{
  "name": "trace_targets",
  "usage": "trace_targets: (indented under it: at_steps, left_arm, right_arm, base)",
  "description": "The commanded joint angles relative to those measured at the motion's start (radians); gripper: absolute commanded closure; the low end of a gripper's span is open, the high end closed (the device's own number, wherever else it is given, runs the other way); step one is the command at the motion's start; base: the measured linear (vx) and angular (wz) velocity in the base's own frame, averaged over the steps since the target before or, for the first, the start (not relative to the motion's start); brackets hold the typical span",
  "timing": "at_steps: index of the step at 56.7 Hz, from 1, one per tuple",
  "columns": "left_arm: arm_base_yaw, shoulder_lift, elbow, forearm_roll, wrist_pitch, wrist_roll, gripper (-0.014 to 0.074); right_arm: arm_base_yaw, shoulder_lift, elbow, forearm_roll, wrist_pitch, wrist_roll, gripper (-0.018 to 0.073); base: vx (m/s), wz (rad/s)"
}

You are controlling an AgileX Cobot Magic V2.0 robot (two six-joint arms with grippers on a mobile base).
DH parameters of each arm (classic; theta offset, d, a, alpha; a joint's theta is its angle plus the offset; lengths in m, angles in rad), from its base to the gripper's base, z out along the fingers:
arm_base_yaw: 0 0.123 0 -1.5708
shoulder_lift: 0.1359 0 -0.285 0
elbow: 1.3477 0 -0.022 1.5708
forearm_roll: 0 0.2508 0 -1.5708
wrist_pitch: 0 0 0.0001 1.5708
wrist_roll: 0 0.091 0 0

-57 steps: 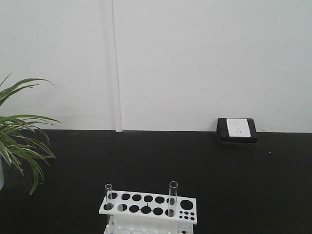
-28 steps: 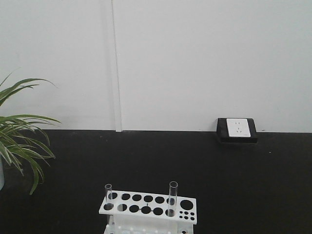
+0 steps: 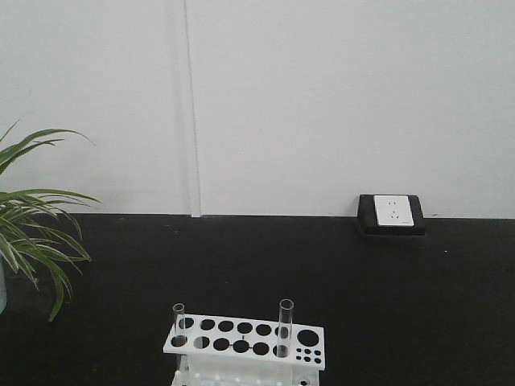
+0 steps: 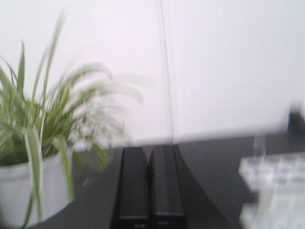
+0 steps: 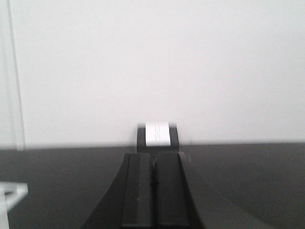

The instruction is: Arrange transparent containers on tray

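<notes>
1. The left gripper (image 4: 150,160) is shown with its jaws pressed together; nothing is pinched between them.
2. The right gripper (image 5: 153,164) is likewise shown with its jaws touching and nothing held.
3. A white rack (image 3: 241,344) is located to the right of the left jaws, where it appears blurred. One of its corners is seen low and to the left of the right jaws.
4. A test tube (image 3: 179,320) is stood upright at the rack's left end, and a second test tube (image 3: 285,322) is stood upright toward its right end.
5. A potted plant (image 4: 43,133) is located ahead and to the left of the left jaws, well apart from the rack.
6. A wall socket (image 5: 157,134) is located straight ahead of the right jaws, at the foot of the wall.
7. The rack is carried on a matt black surface (image 3: 241,257), which is bounded behind by a white wall (image 3: 338,104) with a vertical seam.
</notes>
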Motion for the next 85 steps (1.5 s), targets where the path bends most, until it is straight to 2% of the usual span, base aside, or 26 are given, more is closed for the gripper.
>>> trace_targets:
  at_steps: [1, 5, 15, 22, 31, 40, 58, 68, 75, 79, 85]
  left_arm:
    - [0.002, -0.022, -0.052, -0.042, -0.16, -0.13, 0.0603]
    - [0.002, -0.02, -0.165, -0.02, -0.089, -0.176, 0.0603]
    - [0.002, 0.126, -0.506, 0.124, 0.082, -0.173, 0.0603]
    - [0.002, 0.334, -0.714, 0.149, 0.134, -0.173, 0.0603]
    - [0.002, 0.558, -0.863, 0.15, 0.164, -0.172, 0.0603]
    - [0.002, 0.699, -0.91, 0.149, 0.161, -0.176, 0.0603]
    - [0.002, 0.782, -0.91, 0.149, 0.165, -0.175, 0.0596]
    - [0.002, 0.794, -0.91, 0.149, 0.176, -0.175, 0.0533]
    - [0.002, 0.794, -0.91, 0.149, 0.189, -0.175, 0.0451]
    - [0.002, 0.794, -0.91, 0.149, 0.191, -0.172, 0.0387]
    - [0.002, 0.794, -0.91, 0.149, 0.21, -0.172, 0.0267]
  right_arm:
    - [-0.004, -0.008, -0.073, 0.029, -0.111, 0.013, 0.0571]
    - [-0.004, -0.004, -0.156, 0.029, -0.075, 0.008, 0.0571]
    - [-0.004, 0.108, -0.421, -0.001, -0.019, 0.004, 0.0571]
    - [-0.002, 0.273, -0.631, -0.006, -0.007, 0.006, 0.0571]
    - [-0.002, 0.484, -0.794, -0.003, 0.039, 0.006, 0.0571]
    - [-0.002, 0.636, -0.847, -0.003, 0.03, 0.009, 0.0571]
    - [-0.002, 0.74, -0.847, -0.001, 0.082, 0.009, 0.0564]
    - [-0.002, 0.743, -0.847, -0.001, 0.091, 0.009, 0.052]
    - [-0.002, 0.743, -0.847, -0.012, 0.091, 0.005, 0.043]
    - [-0.002, 0.743, -0.847, -0.024, 0.091, 0.005, 0.0349]
    - [-0.002, 0.743, -0.847, -0.028, 0.093, 0.005, 0.0167]
  base:
    - [0.0, 0.0]
    - [0.0, 0.0]
    - [0.0, 0.0]
    - [0.0, 0.0]
    - [0.0, 0.0]
    - [0.0, 0.0]
    - [0.0, 0.0]
    - [0.0, 0.0]
    - [0.0, 0.0]
    - [0.0, 0.0]
    - [0.0, 0.0]
